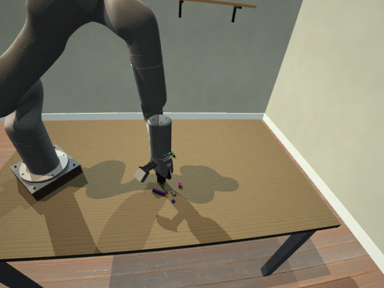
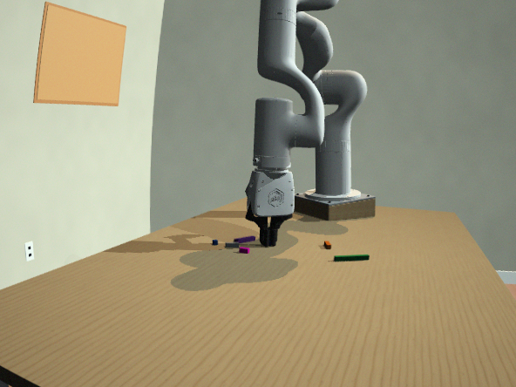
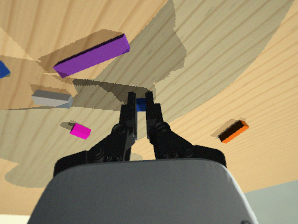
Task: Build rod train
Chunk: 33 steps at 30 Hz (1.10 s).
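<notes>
Tool (image 1: 161, 181) (image 2: 268, 245) (image 3: 141, 102) in the top view is just beside the long purple rod (image 1: 159, 192) (image 2: 245, 240) (image 3: 92, 56), on its arm side; small blue rod (image 1: 173, 200) (image 2: 215, 242) (image 3: 4, 69) lies past purple's far end, short grey rod (image 1: 173, 192) (image 2: 232, 245) (image 3: 52, 98) between. Exterior: fingertips near the tabletop (image 1: 227, 136) (image 2: 305, 314) (image 3: 270, 65), contact can't be confirmed; orange rod (image 2: 328, 245) (image 1: 149, 161) (image 3: 234, 132) and green rod (image 2: 351, 258) (image 1: 172, 154) well off on the other side. Wrist: fingers nearly closed, pinching a second blue rod (image 3: 142, 104). It sits below and right of purple's near end, off purple's long axis, which slants up to the right. Blue + purple + blue makes green's length, so that offset matters: I'd shift onto the axis and cap the near end, open room there. Other end is tighter: grey close by, small magenta rod (image 3: 80, 131) (image 1: 180, 185) (image 2: 244, 250) a bit further. Letting go here likely leaves blue out of line.
</notes>
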### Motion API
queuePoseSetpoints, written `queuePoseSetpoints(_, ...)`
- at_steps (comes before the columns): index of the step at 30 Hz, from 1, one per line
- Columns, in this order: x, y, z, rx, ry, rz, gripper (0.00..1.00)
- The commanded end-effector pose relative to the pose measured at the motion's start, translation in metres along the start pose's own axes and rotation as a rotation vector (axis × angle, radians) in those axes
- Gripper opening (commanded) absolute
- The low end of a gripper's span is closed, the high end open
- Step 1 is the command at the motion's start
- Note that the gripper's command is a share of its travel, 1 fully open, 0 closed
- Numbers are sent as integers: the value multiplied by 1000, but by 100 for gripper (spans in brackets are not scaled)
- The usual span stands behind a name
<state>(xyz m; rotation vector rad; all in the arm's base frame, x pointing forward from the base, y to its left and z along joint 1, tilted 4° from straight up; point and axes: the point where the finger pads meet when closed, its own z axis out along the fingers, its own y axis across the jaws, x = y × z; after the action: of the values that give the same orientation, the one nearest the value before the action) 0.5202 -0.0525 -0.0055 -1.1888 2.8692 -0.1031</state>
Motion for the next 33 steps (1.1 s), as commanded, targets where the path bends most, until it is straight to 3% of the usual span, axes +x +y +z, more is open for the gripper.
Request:
queuePoseSetpoints(1, -1, -1, -1, 1, -1, 0, 12)
queuePoseSetpoints(4, -1, -1, -1, 1, -1, 0, 12)
queuePoseSetpoints(11, -1, -1, -1, 1, -1, 0, 24)
queuePoseSetpoints(26, -1, -1, -3, 1, -1, 0, 24)
queuePoseSetpoints(33, -1, -1, -23, 1, -1, 0, 24)
